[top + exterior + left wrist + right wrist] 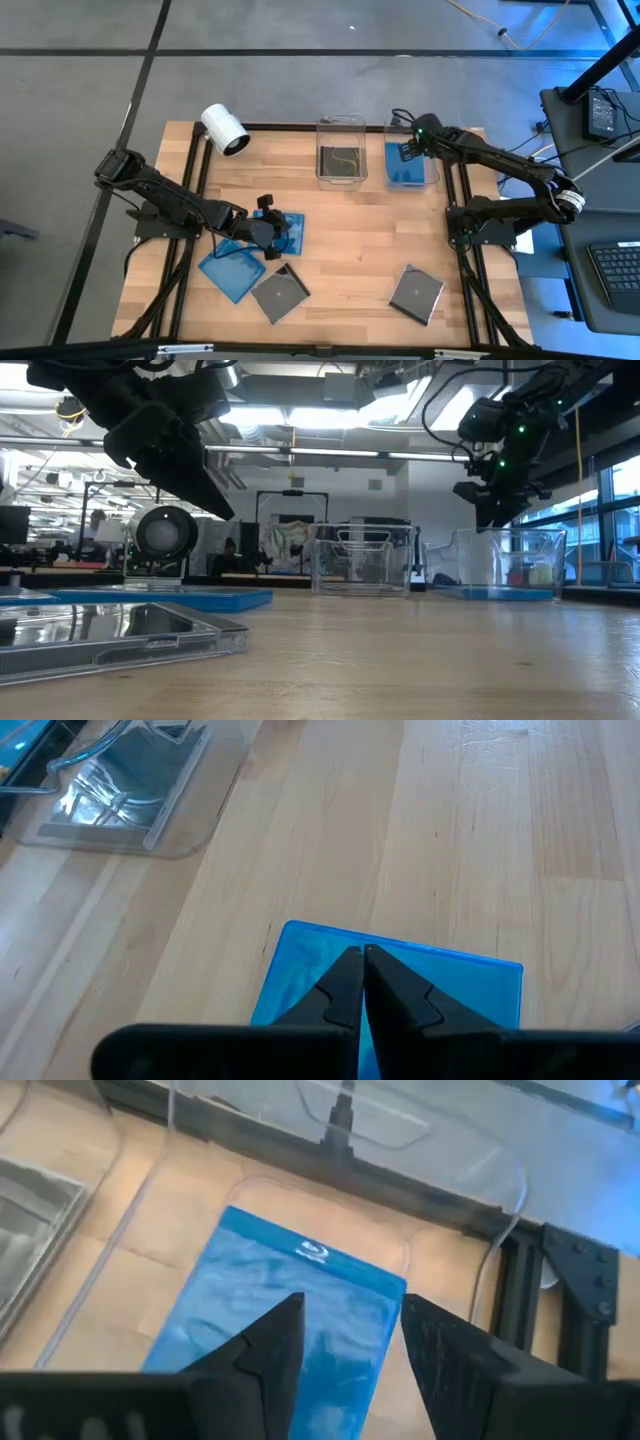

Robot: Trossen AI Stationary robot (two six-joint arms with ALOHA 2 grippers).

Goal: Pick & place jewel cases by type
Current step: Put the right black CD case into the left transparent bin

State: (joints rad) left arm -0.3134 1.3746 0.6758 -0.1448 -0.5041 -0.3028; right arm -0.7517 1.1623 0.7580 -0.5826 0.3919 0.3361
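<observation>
My left gripper (268,235) (362,958) is shut and hovers over a translucent blue jewel case (290,226) (440,982) lying flat at the table's middle. The low view shows the left arm raised clear above this case (160,598). My right gripper (407,150) (350,1345) is open above the right clear bin (390,128). A blue case (405,170) (280,1290) lies flat on that bin's floor, below and between its fingers. The left bin (341,123) holds a dark case (340,160). On the table lie another blue case (232,270) and two dark cases (280,293) (416,293).
A white cylindrical camera (224,128) stands at the far left of the table. The two bins sit side by side at the far edge. Bare wood lies between the middle cases and the bins (360,230). Black frame rails run along both sides (465,260).
</observation>
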